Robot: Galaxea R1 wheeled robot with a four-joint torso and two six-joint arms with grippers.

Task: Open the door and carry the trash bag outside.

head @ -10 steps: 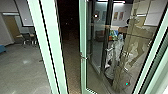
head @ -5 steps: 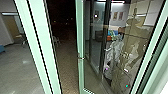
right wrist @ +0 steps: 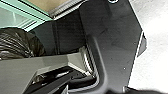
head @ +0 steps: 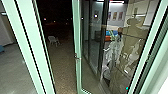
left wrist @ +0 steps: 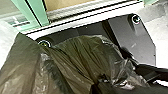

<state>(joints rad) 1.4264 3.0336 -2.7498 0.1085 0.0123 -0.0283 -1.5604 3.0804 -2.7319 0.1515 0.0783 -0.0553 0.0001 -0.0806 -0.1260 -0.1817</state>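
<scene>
Green-framed, the glass door (head: 78, 71) stands open in my head view, a pale chair (head: 52, 40) far outside. Left wrist view: trash bag (left wrist: 82, 55) near my base (left wrist: 132, 37). Right wrist view: the bag too; I can't tell either gripper's grasp. Carrying-out seems in hand, calling for a slow, snag-free drive through.

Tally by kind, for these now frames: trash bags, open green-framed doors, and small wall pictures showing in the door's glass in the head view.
Trash bag: 1
Open green-framed door: 1
Small wall pictures: 3
Total: 5
</scene>
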